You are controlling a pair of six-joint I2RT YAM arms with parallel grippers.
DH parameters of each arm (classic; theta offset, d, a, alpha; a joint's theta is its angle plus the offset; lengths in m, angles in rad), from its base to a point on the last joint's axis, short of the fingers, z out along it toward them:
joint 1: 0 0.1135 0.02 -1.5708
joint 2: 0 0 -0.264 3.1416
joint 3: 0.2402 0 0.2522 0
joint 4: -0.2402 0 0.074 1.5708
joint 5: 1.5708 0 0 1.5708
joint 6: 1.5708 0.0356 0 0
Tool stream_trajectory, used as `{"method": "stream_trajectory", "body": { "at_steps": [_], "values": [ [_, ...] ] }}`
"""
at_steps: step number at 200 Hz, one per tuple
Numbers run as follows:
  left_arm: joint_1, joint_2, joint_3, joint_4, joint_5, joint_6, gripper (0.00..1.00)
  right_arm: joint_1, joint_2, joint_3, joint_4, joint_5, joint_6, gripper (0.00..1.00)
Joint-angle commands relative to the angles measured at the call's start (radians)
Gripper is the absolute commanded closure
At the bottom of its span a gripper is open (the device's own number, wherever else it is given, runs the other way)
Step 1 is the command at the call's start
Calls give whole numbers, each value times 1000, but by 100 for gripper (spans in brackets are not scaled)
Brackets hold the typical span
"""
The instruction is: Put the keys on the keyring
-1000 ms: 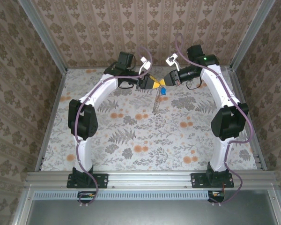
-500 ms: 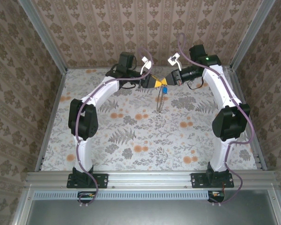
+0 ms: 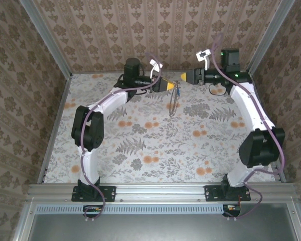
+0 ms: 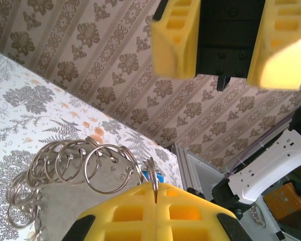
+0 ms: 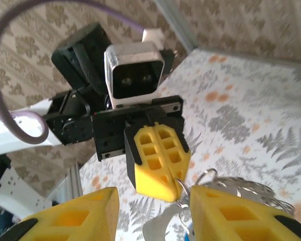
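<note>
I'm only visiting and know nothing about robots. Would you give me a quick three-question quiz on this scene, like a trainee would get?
1. True or false: the left pincer is shut on the keyring.
2. Pick one: the right pincer is A) open and holding nothing, B) clamped on the keyring, C) squeezed fully shut.
3. Fill the gap: the key beside the pinched ring has a ____ plastic head.

Key: 1 true; 2 A; 3 blue.
</note>
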Motion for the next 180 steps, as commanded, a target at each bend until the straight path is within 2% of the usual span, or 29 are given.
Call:
{"method": "stream_trajectory", "body": {
  "at_steps": [1, 25, 39, 70, 96, 180],
  "values": [
    [11, -90, 7, 77, -8, -31, 100, -6, -91, -116, 274, 75, 177, 56],
    [12, -101, 16, 79, -40, -52, 100, -9, -169, -275, 424, 124, 245, 56],
    [12, -104, 22, 77, -58, -63, 100, -6, -201, -359, 512, 133, 275, 52],
    [9, -108, 34, 75, -64, -84, 100, 32, -233, -490, 618, 205, 290, 49],
    [5, -115, 33, 78, -64, -84, 100, 76, -223, -504, 599, 254, 243, 49],
    [-1, -135, 34, 76, -57, -82, 100, 131, -143, -429, 553, 259, 193, 51]
  ]
}}
